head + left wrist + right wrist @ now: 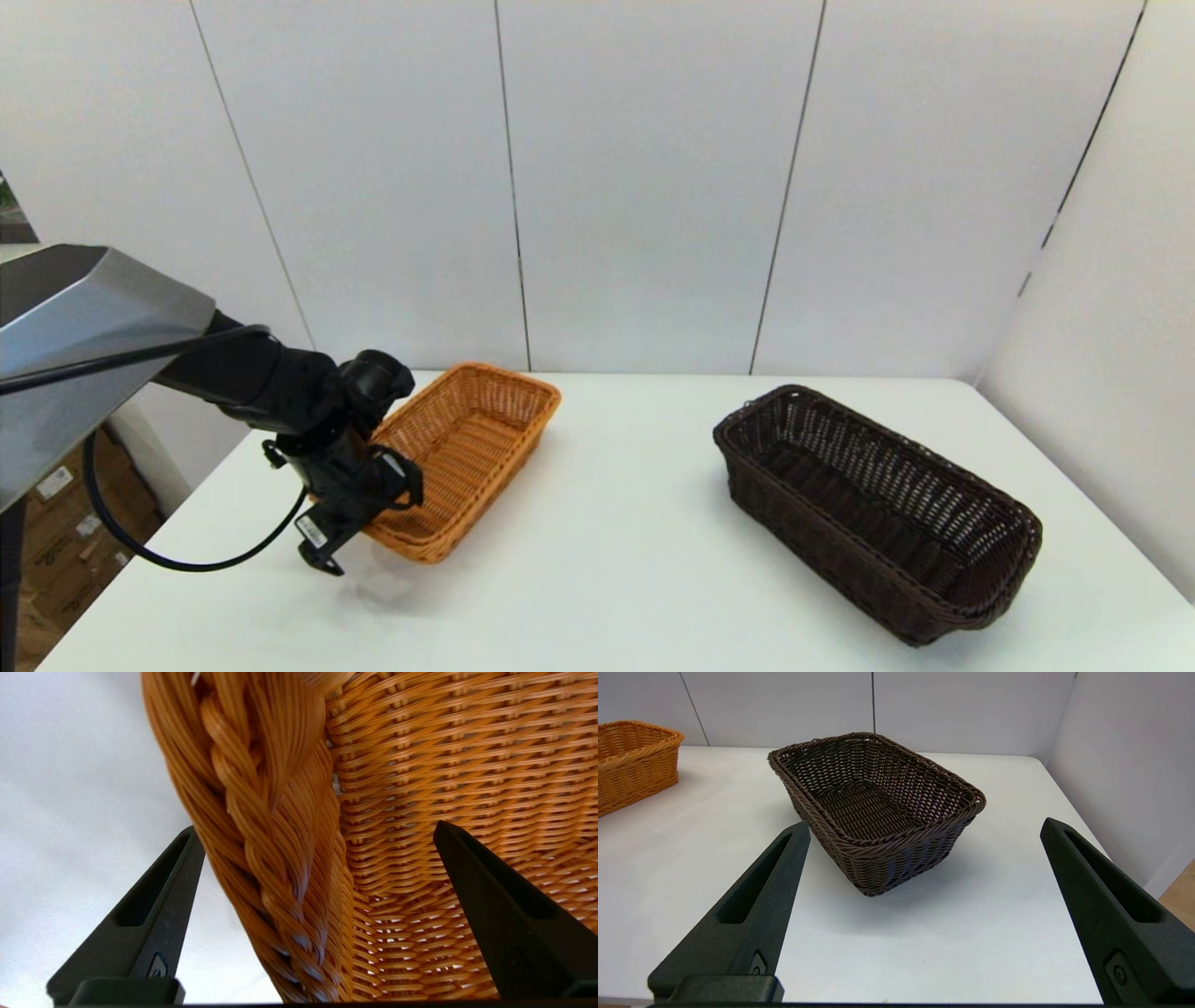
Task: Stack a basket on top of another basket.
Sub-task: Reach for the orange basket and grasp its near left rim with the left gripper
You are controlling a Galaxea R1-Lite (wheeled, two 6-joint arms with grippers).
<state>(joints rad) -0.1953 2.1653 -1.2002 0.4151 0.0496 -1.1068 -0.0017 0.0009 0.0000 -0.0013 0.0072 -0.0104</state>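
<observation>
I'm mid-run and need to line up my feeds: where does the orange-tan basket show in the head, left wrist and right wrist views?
Head view: orange-tan basket left of centre on the white table, the left claw at its near-left rim.
Left wrist view: its braided rim fills the middle, between the open black fingers.
Right wrist view: only its end at the far left edge.
Shared landmark: the dark brown basket appears in head and right wrist views only.

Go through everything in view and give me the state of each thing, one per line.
orange-tan basket: upright on the table, its braided rim between the left gripper's open fingers.
dark brown basket: upright on the table, apart from the other, untouched.
left gripper: open, straddling the orange-tan basket's rim.
right gripper: open, short of the dark brown basket, holding nothing.
table: bearing both baskets, unstacked.
</observation>
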